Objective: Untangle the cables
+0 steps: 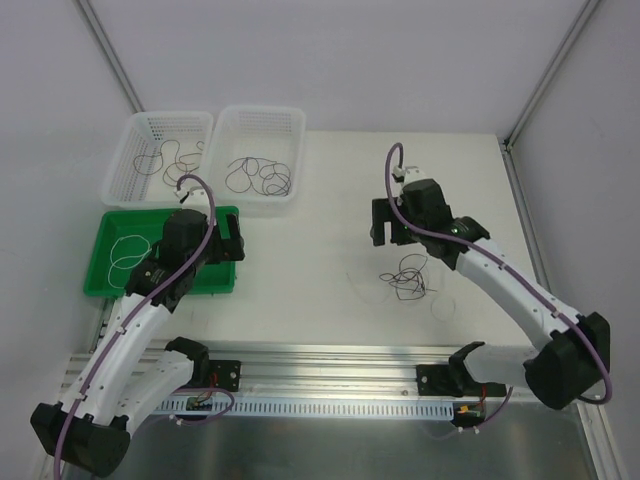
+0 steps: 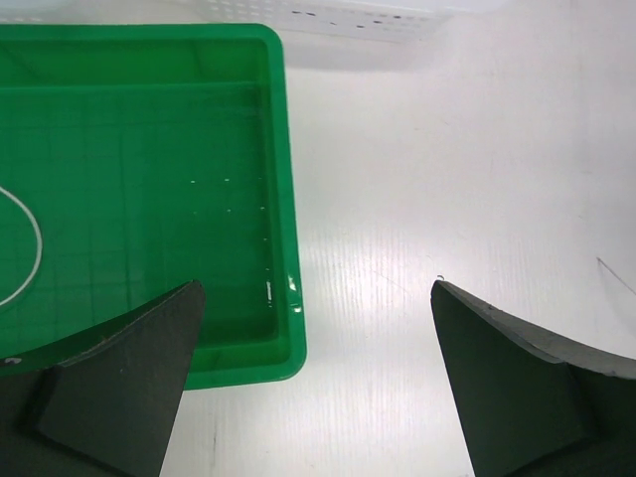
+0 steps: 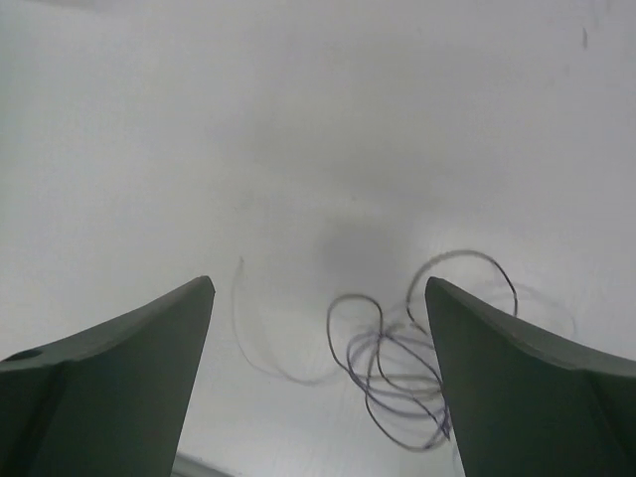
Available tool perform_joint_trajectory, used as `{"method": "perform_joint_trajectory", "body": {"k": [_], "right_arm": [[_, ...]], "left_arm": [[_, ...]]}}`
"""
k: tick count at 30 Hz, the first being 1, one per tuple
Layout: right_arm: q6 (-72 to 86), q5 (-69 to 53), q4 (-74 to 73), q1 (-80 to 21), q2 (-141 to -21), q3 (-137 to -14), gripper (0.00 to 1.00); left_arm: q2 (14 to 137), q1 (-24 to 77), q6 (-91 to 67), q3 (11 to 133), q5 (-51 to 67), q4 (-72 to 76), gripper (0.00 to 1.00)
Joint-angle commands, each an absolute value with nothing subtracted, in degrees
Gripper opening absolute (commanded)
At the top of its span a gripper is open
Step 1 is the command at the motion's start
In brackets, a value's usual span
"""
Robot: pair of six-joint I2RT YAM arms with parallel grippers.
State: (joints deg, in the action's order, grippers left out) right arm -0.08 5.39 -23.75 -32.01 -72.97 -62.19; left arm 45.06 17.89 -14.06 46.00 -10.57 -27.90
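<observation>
Where I hang: my left tool (image 1: pixel 230 245) is over the tray's right near corner; my right tool (image 1: pixel 392 235) is over bare table (image 1: pixel 330 200), just behind the tangle (image 1: pixel 408 278).
Left tool: wide, nothing between the fingers; in its own camera the left tool (image 2: pixel 316 288) spans the tray's right rim, one finger over green, the other over white table.
Right tool: wide and holding nothing; in its wrist view the right tool (image 3: pixel 318 283) frames the table, with the tangle (image 3: pixel 393 368) low and close to the right finger.
Cables: dark looped strands lie knotted in the tangle on the table; a faint single strand (image 3: pixel 248 333) curves away on its left. A white loop (image 1: pixel 127 255) lies in the tray (image 1: pixel 165 211), and its arc shows at the left edge of my left wrist view (image 2: pixel 30 248). More dark cables lie in the left basket (image 1: pixel 125 150) and the right basket (image 1: pixel 262 110).
Edges: the baskets stand side by side at the far left, and the tray sits just in front of the left one. A metal rail (image 1: pixel 330 355) runs along the near edge. The tray rim (image 2: pixel 283 199) is raised and rounded at the corner.
Open room: bare table spreads between the tray and the tangle, behind the right tool to the far edge, and right of the tangle to the table's side.
</observation>
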Motion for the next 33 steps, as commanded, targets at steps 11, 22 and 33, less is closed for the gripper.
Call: {"method": "perform_joint_trajectory", "body": {"k": [11,22,33], "right_arm": [[4.7,13.3,-30.4,-28.4,-55.9,-39.6,0.90],[5.3,8.1,-19.3,-27.5,-62.0,-35.3,0.44],[7.3,5.4,-18.7,-31.2,-58.4,-38.7,0.01]], "left_arm": [[47.2,17.3,-14.0,45.8,-2.7,-26.2,0.99],[49.2,17.4,-14.3,46.1,2.5,-26.2,0.99],[49.7,29.6,-29.2,43.6,4.4,-23.3,0.99]]}}
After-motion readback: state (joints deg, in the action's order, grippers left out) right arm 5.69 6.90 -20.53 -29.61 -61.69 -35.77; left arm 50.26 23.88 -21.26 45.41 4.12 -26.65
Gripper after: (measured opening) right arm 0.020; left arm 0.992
